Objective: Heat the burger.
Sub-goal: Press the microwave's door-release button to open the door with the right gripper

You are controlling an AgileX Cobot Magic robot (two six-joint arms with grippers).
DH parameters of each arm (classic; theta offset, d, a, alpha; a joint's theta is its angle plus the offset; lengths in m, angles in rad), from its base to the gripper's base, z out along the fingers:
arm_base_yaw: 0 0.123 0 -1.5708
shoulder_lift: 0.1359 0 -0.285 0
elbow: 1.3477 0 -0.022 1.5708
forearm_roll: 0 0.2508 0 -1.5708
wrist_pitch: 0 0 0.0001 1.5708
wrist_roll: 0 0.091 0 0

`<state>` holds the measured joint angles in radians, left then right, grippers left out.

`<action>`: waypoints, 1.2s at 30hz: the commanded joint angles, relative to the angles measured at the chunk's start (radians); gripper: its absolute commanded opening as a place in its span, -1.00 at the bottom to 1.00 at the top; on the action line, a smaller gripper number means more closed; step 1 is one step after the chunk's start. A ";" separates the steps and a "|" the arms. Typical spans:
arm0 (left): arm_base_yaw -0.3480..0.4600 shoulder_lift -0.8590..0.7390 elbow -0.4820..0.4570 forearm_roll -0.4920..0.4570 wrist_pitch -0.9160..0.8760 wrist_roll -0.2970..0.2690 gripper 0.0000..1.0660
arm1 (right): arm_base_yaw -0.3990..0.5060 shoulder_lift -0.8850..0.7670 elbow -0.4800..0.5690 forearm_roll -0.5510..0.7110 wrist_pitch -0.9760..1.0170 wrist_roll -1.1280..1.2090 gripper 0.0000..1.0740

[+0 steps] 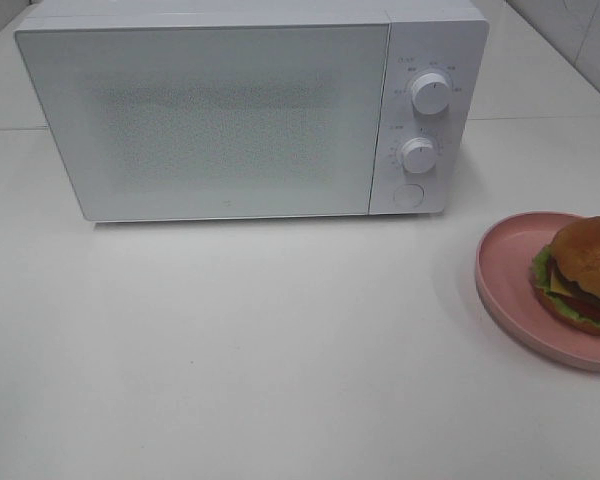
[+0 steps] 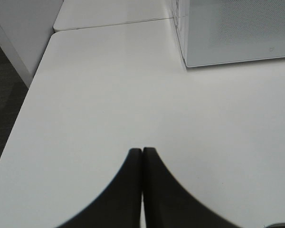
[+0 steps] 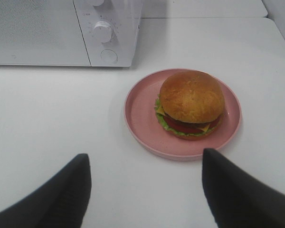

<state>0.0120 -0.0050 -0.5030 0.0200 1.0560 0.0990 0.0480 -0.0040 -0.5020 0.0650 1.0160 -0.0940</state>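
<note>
right pincer (image 3: 146, 156) spread wide, empty, over white table (image 3: 47, 118); burger (image 3: 192, 102) on pink plate (image 3: 133, 118) ahead; left pincer (image 2: 142, 152) closed.

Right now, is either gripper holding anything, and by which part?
Nothing is held. The left gripper is shut and empty; the right gripper is open, short of the burger.

burger (image 1: 586, 272) on plate (image 1: 510, 262), right of microwave (image 1: 250, 110)

White microwave (image 1: 250, 115) with fine, perhaps grey, speckling; pink plate (image 1: 495, 262); golden-brown burger (image 1: 585, 272), green, yellow and red layers.
</note>
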 commanded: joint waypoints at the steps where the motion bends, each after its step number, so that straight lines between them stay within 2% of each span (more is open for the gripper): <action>1: 0.000 -0.022 0.005 -0.002 -0.015 -0.008 -0.99 | -0.007 -0.027 0.000 -0.003 -0.013 -0.005 0.19; 36: 0.000 -0.022 0.005 -0.002 -0.015 -0.008 -0.99 | -0.007 -0.027 0.000 -0.003 -0.013 -0.005 0.19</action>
<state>0.0120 -0.0050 -0.5030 0.0200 1.0560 0.0990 0.0480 -0.0040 -0.5020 0.0650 1.0160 -0.0940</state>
